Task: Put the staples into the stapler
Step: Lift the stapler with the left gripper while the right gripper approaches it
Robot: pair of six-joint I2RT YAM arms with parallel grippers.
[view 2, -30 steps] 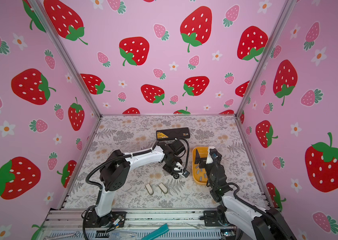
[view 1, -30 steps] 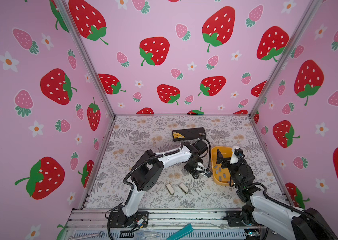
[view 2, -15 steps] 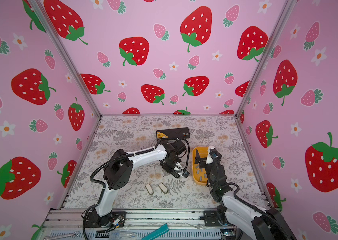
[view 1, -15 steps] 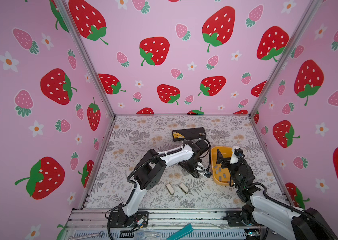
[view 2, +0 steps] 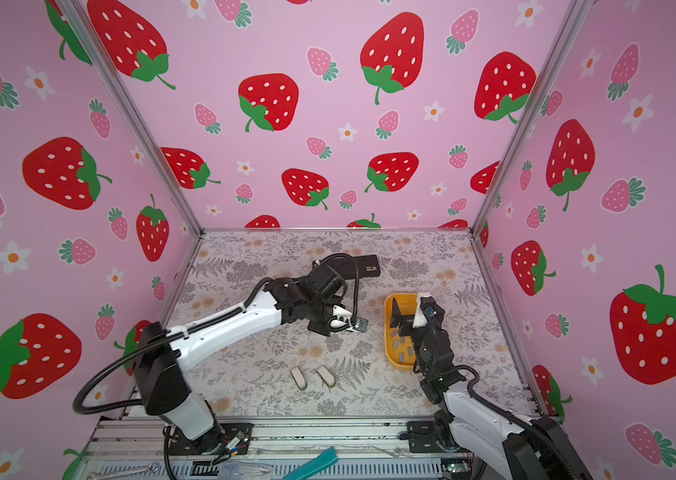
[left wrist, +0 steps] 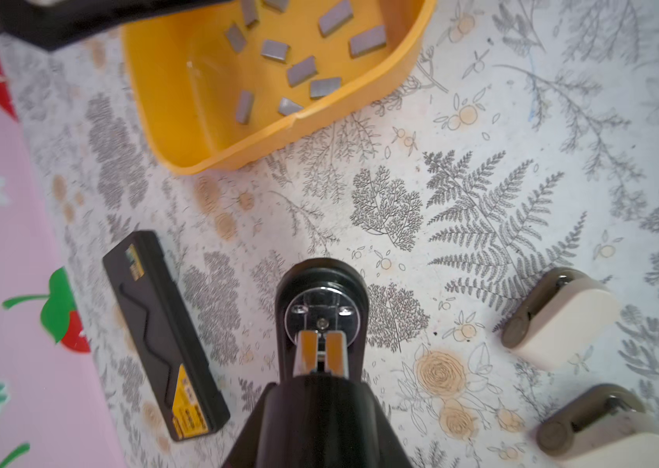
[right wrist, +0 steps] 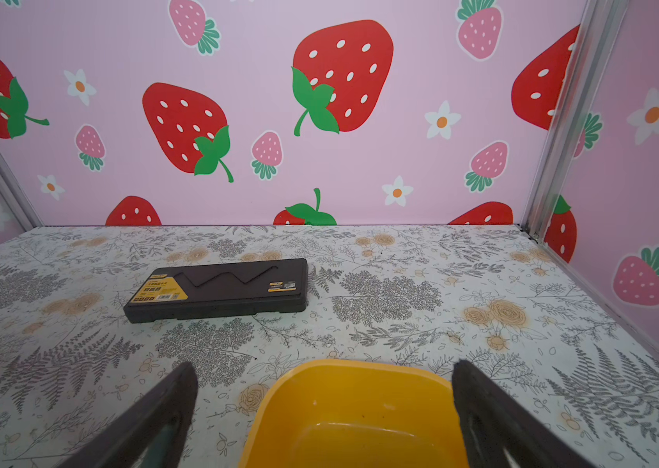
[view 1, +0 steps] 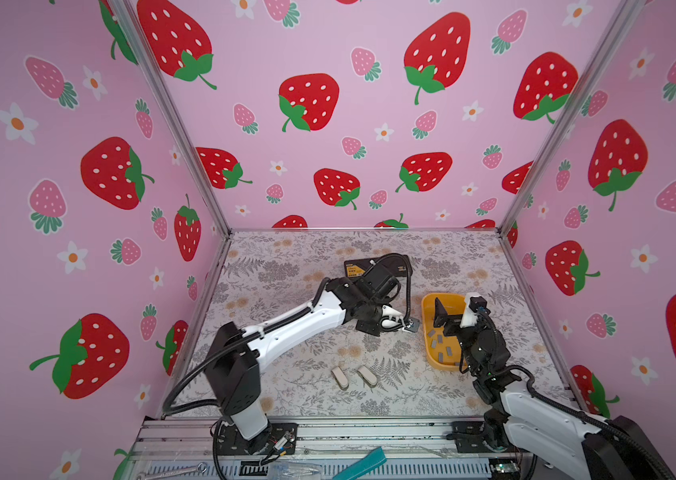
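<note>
**Bimanual cell, stereo top views and two wrist views.** The staples point(left wrist: 301, 71) are short flat grey strips. They lie loose and scattered on the floor of a yellow tray point(left wrist: 174, 101), which stands on the floral-printed desk point(right wrist: 401, 324) to the right of centre. None of the strips is outside the tray.

The left gripper point(left wrist: 322, 346) reaches across the middle. In both top views it sits just beside the tray's left wall point(view 1: 405, 325), and no part of it is over the tray. Its jaws are drawn nearly together, and a black stapler is held between them.

The right gripper point(right wrist: 324, 366) has its jaws spread wide. Its two dark fingers point(right wrist: 166, 405) straddle the far end of the tray, and nothing is held between them. In a top view it stands over that same end of the tray point(view 1: 454, 312).

A long black box with a yellow label point(right wrist: 218, 289) lies flat towards the back wall, and the left arm partly covers it in both top views. Two small cream-and-brown hinged devices point(left wrist: 563, 320) lie side by side near the front edge of the desk, well apart from the tray.
</note>
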